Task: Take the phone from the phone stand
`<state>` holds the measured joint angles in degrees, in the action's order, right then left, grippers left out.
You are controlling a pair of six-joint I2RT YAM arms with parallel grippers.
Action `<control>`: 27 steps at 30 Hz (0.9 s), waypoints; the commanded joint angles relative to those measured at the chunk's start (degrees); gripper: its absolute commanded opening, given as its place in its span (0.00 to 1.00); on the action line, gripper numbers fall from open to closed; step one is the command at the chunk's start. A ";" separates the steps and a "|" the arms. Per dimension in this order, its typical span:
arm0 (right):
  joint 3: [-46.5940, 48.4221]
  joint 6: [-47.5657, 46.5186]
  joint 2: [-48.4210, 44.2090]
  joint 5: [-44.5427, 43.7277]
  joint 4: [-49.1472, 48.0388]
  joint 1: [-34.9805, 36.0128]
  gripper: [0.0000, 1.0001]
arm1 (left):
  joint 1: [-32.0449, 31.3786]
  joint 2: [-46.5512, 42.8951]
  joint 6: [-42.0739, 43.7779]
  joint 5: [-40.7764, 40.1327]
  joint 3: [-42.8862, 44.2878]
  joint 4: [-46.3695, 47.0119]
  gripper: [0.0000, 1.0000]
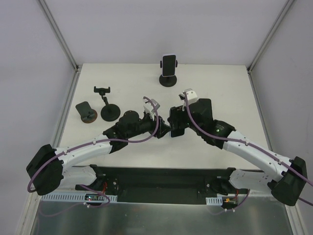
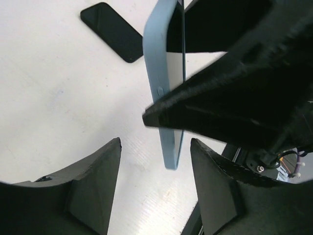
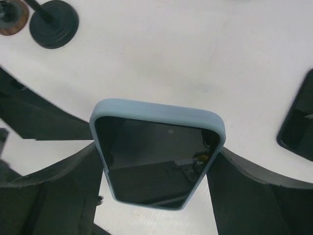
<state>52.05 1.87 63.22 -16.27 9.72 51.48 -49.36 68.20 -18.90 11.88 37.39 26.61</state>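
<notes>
Phone (image 3: 156, 159) in right pincer (image 3: 159, 152), stand (image 1: 110, 113) behind left

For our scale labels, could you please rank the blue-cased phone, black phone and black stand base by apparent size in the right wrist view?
1. blue-cased phone, by far, though it is nearest the camera.
2-3. black phone and black stand base: unranked; they look alike, and the frame cuts the phone.

left arm (image 1: 83, 149), right arm (image 1: 254, 149): white links, black joints; cables (image 1: 137, 142): purple; left gripper fingers (image 2: 93, 191): matte black
</notes>
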 commanded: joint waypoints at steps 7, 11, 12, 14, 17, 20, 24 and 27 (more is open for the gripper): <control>19.90 -5.03 10.33 11.23 21.18 -17.89 0.24 | 5.24 -6.68 7.55 -9.92 4.45 -4.81 0.79; 26.43 -5.56 19.10 19.25 26.93 -27.12 0.25 | 11.29 -7.73 10.98 -15.74 5.06 -6.74 0.87; 27.13 -5.65 20.44 19.61 27.72 -30.62 0.24 | 12.70 -7.91 11.33 -16.27 5.24 -7.18 0.89; 28.45 -5.56 23.77 20.31 28.78 -34.15 0.25 | 16.38 -8.44 11.25 -17.15 5.59 -7.89 0.90; 28.89 -4.94 27.64 22.60 28.60 -40.39 0.25 | 19.03 -9.23 11.33 -17.77 5.94 -8.59 0.92; 29.68 -6.26 31.16 21.81 28.60 -45.50 0.25 | 20.45 -10.02 12.65 -18.56 5.77 -8.51 0.92; 31.96 -9.16 34.77 21.63 29.31 -51.29 0.27 | 20.80 -10.11 13.27 -17.95 5.68 -8.33 0.92; 33.72 -12.76 37.93 21.47 30.18 -54.11 0.28 | 20.71 -9.50 13.01 -17.33 5.94 -8.42 0.92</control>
<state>80.23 -6.07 99.61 3.90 38.22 -0.08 -28.80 59.37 -7.25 -5.39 41.01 17.39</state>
